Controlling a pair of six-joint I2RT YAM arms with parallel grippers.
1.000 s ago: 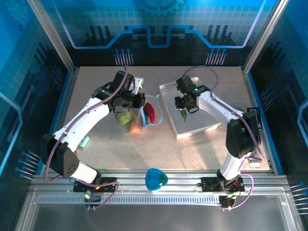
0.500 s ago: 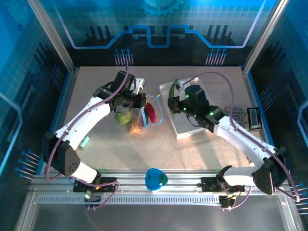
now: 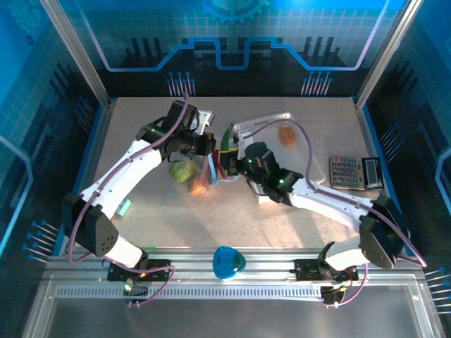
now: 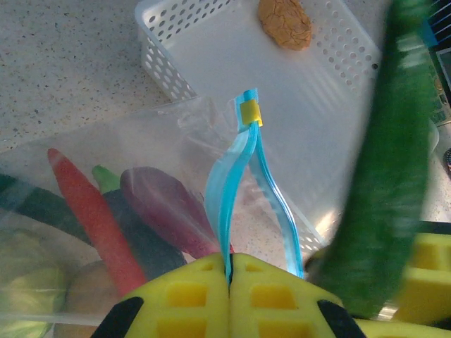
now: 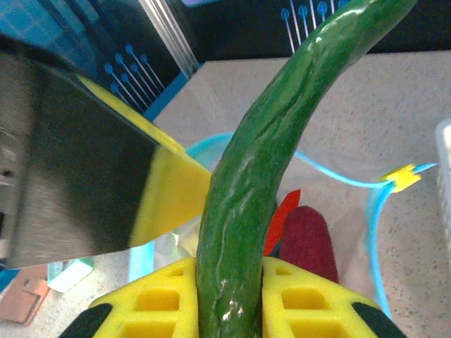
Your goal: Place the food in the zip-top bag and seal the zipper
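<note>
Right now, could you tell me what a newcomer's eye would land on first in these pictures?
The long green cucumber stands out most, clamped in the right tool and poised at the open mouth of the clear bag. Next comes the bag's bright blue zipper strip, pinched by the left tool, with a red chili inside. A tan piece lies in the white basket.

Clear floppy zip-top bag (image 3: 199,176) lies on the speckled tabletop (image 3: 176,225), left of the white perforated plastic basket (image 3: 264,122); a grey calculator (image 3: 356,172) lies right of the basket. A round light-green toy cabbage (image 3: 182,171) sits inside the bag, a tan oval toy piece (image 3: 287,135) inside the basket. Between bag and basket, the right hand (image 3: 229,151) holds a long dark-green toy cucumber (image 3: 227,135) at the bag's mouth.
</note>
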